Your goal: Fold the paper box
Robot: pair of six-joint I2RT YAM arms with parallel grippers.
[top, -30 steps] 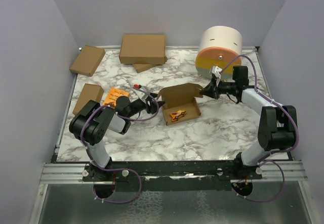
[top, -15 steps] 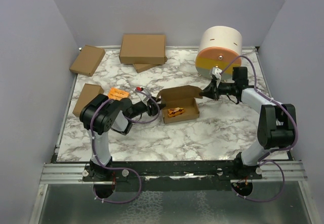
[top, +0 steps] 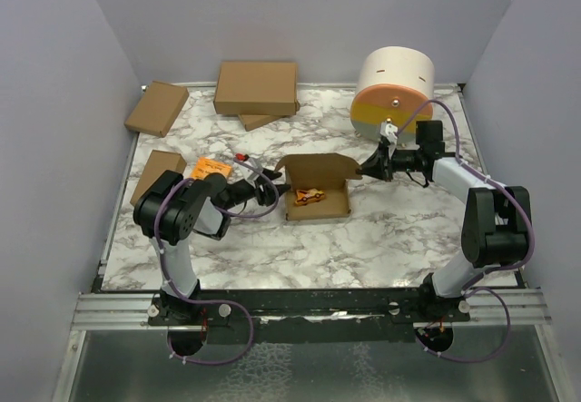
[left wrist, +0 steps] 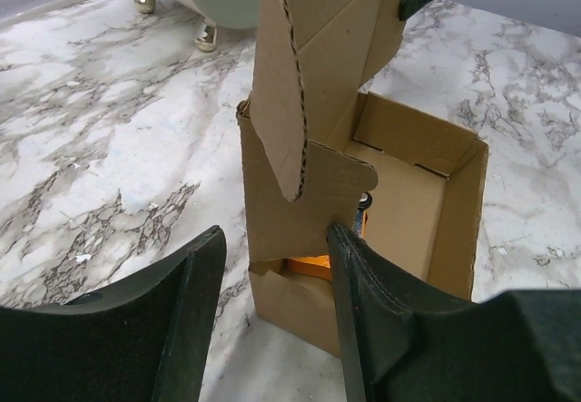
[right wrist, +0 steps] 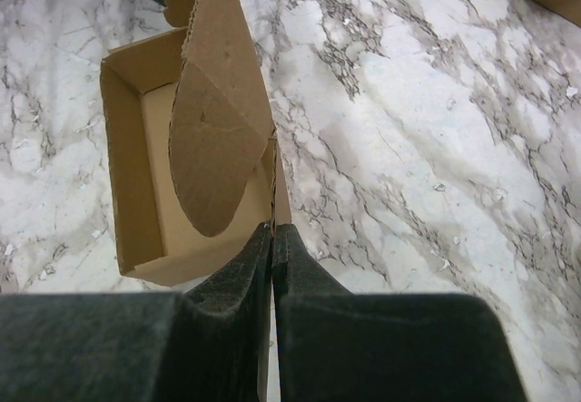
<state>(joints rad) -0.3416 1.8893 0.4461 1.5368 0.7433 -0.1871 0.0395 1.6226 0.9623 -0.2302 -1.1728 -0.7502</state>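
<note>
Closing the lid: my right hand (right wrist: 272, 237) is clamped on the box (top: 316, 193) lid. My left hand (left wrist: 277, 243), apart, should tuck the end flap inside.

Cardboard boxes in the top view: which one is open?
The paper box at mid-table: lid raised, orange item inside. The other cartons, left and rear, lie closed.

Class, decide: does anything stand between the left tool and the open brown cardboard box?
Nothing visible does: the left tool is open directly before the end wall of the open brown cardboard box.
</note>
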